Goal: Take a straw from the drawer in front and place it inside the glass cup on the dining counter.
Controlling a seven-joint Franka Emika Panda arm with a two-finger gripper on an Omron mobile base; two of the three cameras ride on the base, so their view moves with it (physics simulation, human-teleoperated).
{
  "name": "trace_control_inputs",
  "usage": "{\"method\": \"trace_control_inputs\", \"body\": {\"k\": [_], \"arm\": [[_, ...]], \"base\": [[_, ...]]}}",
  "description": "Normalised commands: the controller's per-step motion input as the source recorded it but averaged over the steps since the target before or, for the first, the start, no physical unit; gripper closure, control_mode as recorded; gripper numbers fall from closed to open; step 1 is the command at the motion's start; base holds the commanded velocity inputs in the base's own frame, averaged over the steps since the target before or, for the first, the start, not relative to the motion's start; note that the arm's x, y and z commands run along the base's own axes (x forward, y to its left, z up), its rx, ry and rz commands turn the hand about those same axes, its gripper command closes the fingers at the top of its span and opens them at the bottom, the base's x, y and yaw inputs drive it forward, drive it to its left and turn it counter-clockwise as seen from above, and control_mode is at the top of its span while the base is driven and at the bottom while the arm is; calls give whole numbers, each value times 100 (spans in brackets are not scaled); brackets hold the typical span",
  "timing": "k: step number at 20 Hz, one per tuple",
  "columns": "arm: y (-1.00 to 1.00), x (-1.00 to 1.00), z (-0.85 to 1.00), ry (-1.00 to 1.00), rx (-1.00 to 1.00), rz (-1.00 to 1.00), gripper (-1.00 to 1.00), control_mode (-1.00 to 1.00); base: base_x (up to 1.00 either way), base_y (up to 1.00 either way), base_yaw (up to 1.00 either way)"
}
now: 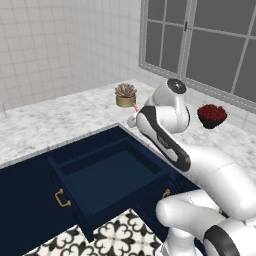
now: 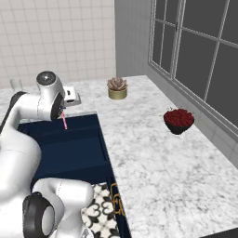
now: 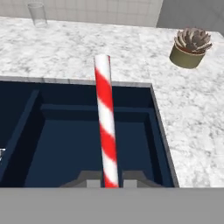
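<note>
- marble dining counter [image 3: 131,48] lies beyond the open drawer [image 3: 87,144]
- straw [image 3: 106,122] is pinched partway along its length by the gripper [image 3: 110,183] — long axis pointing away from the jaws
- glass cup [image 3: 37,14] is seen far off, up-left of the straw tip

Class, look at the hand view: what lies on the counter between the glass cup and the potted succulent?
Nothing: in the hand view the marble counter runs bare from the glass cup to the succulent. The held straw's tip stops short of that line, above the counter.

i'm working in a rendered home kitchen: marble counter [image 1: 60,120] around my arm, navy drawer [image 1: 107,177] open below it, tiled walls [image 1: 35,45] ahead, patterned floor tiles [image 1: 125,235] underneath.
</note>
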Motion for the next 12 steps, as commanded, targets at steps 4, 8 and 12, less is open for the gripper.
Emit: {"method": "trace_control_inputs", "body": {"k": [4,8,12], "arm": [[-65,-34,2,-9,-13,-3,100,-100],[-40,-23,0,-4,-7,-1,100,100],[0,0,0,0,0,0,100,100]], "base": [[0,0,0],[-19,-12,0],[-100,-36,-4]]}}
